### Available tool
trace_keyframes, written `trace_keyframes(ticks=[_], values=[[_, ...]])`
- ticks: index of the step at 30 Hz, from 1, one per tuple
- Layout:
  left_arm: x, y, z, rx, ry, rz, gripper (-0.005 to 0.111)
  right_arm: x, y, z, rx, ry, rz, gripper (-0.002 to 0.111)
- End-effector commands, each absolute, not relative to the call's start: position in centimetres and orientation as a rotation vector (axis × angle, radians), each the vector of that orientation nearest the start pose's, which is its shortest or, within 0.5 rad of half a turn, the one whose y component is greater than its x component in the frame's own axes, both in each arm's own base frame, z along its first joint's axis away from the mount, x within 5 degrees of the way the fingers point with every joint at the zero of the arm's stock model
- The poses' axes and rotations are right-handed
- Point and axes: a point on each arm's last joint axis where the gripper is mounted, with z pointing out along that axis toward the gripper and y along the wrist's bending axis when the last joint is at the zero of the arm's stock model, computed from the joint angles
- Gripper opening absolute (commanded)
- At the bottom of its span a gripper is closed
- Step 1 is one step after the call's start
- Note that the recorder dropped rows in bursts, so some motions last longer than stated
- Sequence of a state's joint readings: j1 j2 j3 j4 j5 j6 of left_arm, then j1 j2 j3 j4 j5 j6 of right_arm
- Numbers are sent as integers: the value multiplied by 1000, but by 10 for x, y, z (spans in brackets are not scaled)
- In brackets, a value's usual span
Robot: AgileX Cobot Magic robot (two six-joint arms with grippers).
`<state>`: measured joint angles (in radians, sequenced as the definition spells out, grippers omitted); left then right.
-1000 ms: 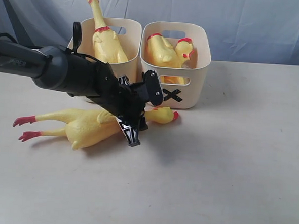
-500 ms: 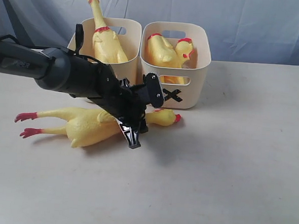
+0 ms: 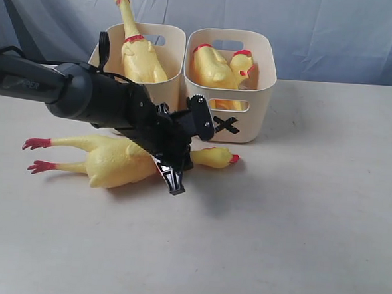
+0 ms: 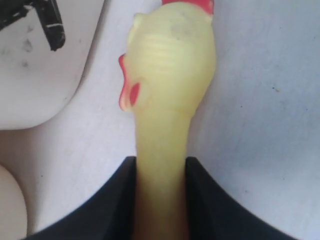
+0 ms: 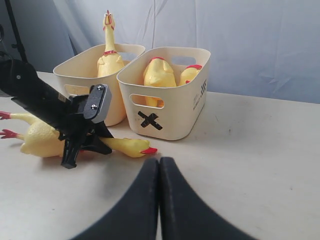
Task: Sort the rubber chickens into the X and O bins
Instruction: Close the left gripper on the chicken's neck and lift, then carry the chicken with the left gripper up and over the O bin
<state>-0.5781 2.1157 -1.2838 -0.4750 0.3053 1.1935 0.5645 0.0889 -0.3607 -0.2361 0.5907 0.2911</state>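
Nudged slightly rightward on the pale table [image 3: 297, 226] before the blue cloth backdrop [image 3: 322, 35], the long-legged rubber chicken [image 3: 115, 162] lies just in front of the bins, its neck pinched by the left gripper [image 4: 161, 162]. X bin [image 3: 250, 124] holds two chickens [image 3: 214, 68], the neighbouring bin [image 3: 177, 52] one upright chicken [image 3: 140, 57]; the right gripper [image 5: 159, 161] is closed, empty

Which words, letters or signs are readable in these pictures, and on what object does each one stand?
"X": black mark on the front of the right cream plastic tub.
"PER": pale letters on the black left arm, start unclear.
Dark print on that tub's side: too small to read.
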Motion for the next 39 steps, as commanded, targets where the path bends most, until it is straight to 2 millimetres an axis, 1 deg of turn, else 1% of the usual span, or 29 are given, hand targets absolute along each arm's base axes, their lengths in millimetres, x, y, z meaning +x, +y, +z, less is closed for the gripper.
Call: trace_keyframes(ticks=[1,3,7,15,25,28,32,39], values=[[340,-243,114,1587,2134,-219,0,38,10,275,-323,1766,353,-1],[338,-243,121,1576,2146,-237,0,38,10,275,-323,1766,353,-1],[335,-242,140,1544,2149,-265,0,38,10,275,-323,1766,353,-1],[328,-239,190,1487,2072,-275,0,38,10,275,-323,1764,354,-1],[315,-230,241,1435,1996,-288,0,38,10,275,-323,1766,353,-1],[313,-222,257,1377,1998,-296,0,38,10,275,-323,1766,353,-1],[312,-203,285,1276,1994,-294,0,38,10,275,-323,1766,353,-1],[309,-158,331,1107,1955,-235,0,38,10,275,-323,1769,352,-1]])
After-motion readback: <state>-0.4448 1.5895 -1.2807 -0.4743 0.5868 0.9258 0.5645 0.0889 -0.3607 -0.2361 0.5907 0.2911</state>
